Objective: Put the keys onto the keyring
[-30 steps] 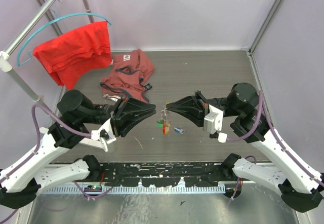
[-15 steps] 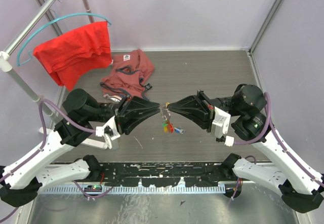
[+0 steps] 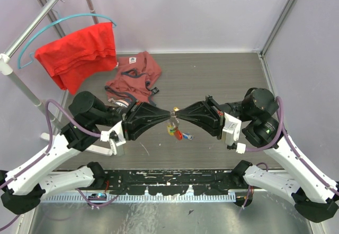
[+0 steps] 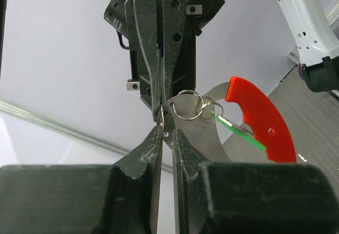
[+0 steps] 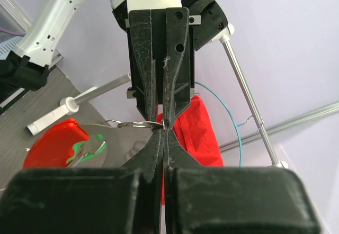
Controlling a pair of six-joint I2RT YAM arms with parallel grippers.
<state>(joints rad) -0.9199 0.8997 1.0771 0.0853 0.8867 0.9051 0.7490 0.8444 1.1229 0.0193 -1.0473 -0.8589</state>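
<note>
In the middle of the top view the two grippers meet tip to tip above the table (image 3: pixel 222 80). The right gripper (image 3: pixel 176 116) has its jaws pressed together on the wire of the keyring (image 3: pixel 178 133). The keyring hangs free in the air just below the tips, with its red tag (image 4: pixel 259 123) lowest. One green key (image 4: pixel 241 130) already hangs on a small ring beside the tag, at the right centre of the left wrist view. A small blue thing (image 3: pixel 188 136), probably another key, lies on the table just to the lower right of the tag, but it is too small to be sure.

The left gripper (image 4: pixel 167 133) has its jaws a little apart, and the edge of the large loop (image 4: pixel 185 91) goes into this slim gap. The gap looks wider than the wire, so I judge that it is not pinching yet.

The step in hand looks like taking a second hold on the loop, to steady it or to open its coil. To do this well, the left jaws should close slowly and exactly on the wire. They should land just beside the right tips, not on them, and the right grip must not loosen. The loop is thin and springy, so a sideways pull may twist it out of both grips.
</note>
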